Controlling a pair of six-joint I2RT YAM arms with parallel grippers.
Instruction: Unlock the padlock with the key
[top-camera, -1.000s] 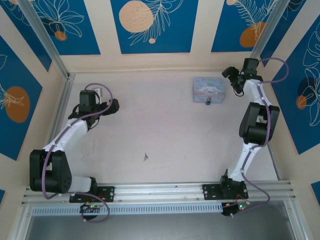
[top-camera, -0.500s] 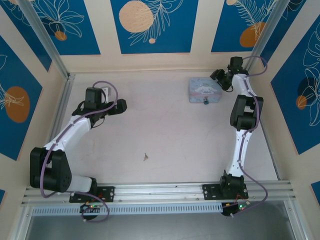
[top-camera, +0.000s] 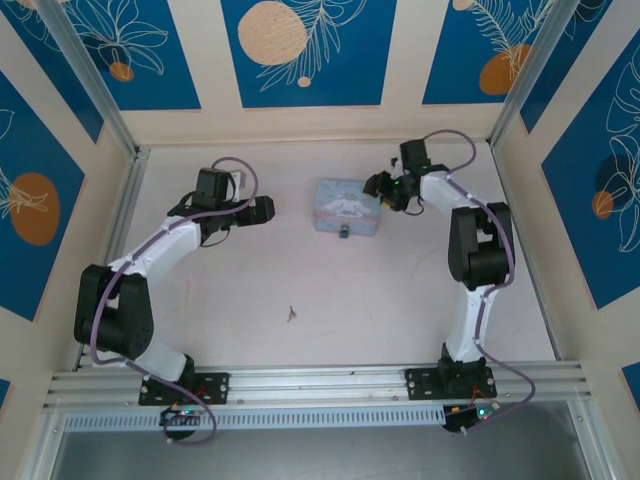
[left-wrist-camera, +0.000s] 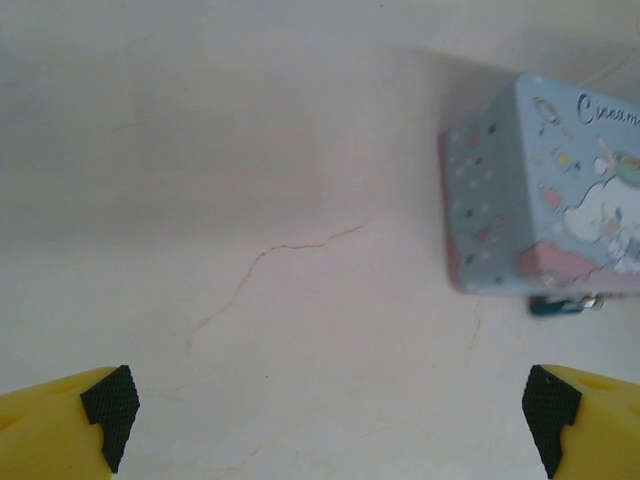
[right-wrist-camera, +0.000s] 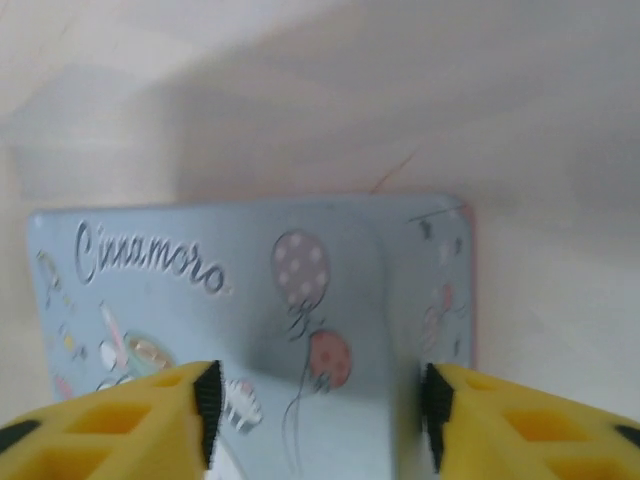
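A: Padlock (top-camera: 343, 232), one: against the near side of the tin (top-camera: 347, 207), mid-table toward the far edge. Key (top-camera: 291, 314), one: loose, well apart, nearer the near edge.
B: Tin, one. Grippers, two: left gripper (top-camera: 262, 209) spread wide, empty; right gripper (top-camera: 378, 187) half parted over the tin, grip unclear.
A: Advised: steady tin, pinch key low, line up squarely with padlock.

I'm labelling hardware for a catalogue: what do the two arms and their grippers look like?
The left arm and right arm have white links, black joint housings and a purple cable along each. The left gripper and right gripper look black from above; wrist views show yellow fingers with black pads.
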